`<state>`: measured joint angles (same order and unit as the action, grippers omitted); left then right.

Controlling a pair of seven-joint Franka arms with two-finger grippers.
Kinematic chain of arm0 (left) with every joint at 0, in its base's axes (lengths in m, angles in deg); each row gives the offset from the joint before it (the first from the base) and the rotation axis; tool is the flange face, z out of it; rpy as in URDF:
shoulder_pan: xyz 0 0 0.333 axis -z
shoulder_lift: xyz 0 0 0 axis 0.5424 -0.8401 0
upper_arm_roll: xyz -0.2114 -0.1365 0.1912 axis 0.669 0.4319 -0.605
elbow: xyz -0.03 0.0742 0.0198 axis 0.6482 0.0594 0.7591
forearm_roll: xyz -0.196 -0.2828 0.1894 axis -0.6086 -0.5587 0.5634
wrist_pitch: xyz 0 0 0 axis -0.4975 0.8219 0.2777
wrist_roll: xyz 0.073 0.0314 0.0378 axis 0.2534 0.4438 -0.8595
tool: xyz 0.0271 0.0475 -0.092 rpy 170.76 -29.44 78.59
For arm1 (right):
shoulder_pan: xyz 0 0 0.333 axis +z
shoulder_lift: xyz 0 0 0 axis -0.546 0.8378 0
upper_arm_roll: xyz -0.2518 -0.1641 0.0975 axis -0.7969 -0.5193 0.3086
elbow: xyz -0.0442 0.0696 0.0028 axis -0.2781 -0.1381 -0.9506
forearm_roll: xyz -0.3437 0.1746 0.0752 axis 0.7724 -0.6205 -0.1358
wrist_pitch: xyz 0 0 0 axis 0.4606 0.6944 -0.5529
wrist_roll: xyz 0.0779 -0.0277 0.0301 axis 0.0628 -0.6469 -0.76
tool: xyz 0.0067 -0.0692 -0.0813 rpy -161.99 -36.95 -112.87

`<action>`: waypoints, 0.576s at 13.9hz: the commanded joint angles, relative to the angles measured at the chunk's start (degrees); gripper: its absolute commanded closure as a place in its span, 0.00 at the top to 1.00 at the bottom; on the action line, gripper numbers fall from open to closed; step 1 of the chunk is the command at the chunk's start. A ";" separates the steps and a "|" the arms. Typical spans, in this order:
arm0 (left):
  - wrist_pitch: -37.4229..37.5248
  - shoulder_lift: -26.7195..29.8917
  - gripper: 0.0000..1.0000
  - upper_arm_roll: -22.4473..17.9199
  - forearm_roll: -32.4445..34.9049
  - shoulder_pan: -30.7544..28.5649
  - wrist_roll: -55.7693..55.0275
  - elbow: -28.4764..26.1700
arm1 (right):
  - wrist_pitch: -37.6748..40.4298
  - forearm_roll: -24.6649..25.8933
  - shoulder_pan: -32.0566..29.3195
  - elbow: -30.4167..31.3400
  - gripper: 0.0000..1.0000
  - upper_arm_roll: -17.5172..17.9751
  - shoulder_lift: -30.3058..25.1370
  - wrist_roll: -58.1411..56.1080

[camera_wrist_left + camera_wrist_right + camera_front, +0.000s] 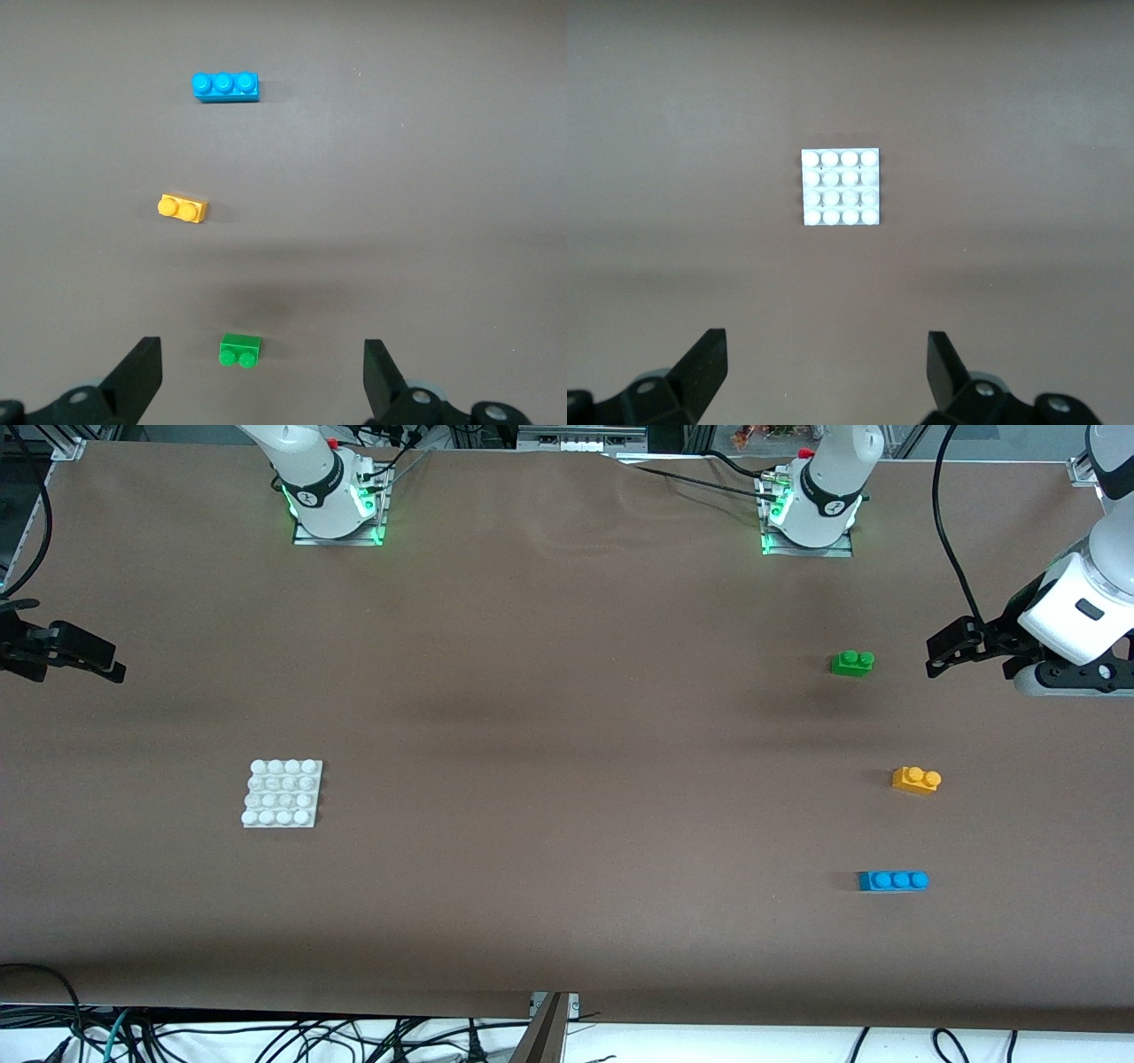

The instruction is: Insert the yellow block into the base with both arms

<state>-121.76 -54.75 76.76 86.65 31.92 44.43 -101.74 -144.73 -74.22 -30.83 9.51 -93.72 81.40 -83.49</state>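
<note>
I see the yellow block on the counter, well apart from my released left claw; right claw released too.

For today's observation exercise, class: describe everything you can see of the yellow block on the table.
The yellow block is a small orange-yellow brick that looks like glossy plastic, with two round studs in a row on top. It lies flat and upright on the brown table, toward the left arm's end, between the green brick and the nearer blue brick. Nothing touches it but the table.

Block and base well apart
</note>
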 commanded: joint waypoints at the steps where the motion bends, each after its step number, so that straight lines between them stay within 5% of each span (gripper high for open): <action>1: 1.03 -0.57 1.00 -0.01 -1.05 0.04 -0.65 1.58 | 0.06 0.46 -0.51 0.15 1.00 0.43 -0.23 0.38; 8: 1.03 -0.57 1.00 -0.01 -0.96 0.04 -0.74 1.67 | -0.37 0.54 -0.51 0.15 1.00 0.43 -0.15 0.30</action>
<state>-121.76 -54.75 76.76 86.65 31.92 44.43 -101.74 -144.78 -74.20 -30.83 9.51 -93.73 81.44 -83.49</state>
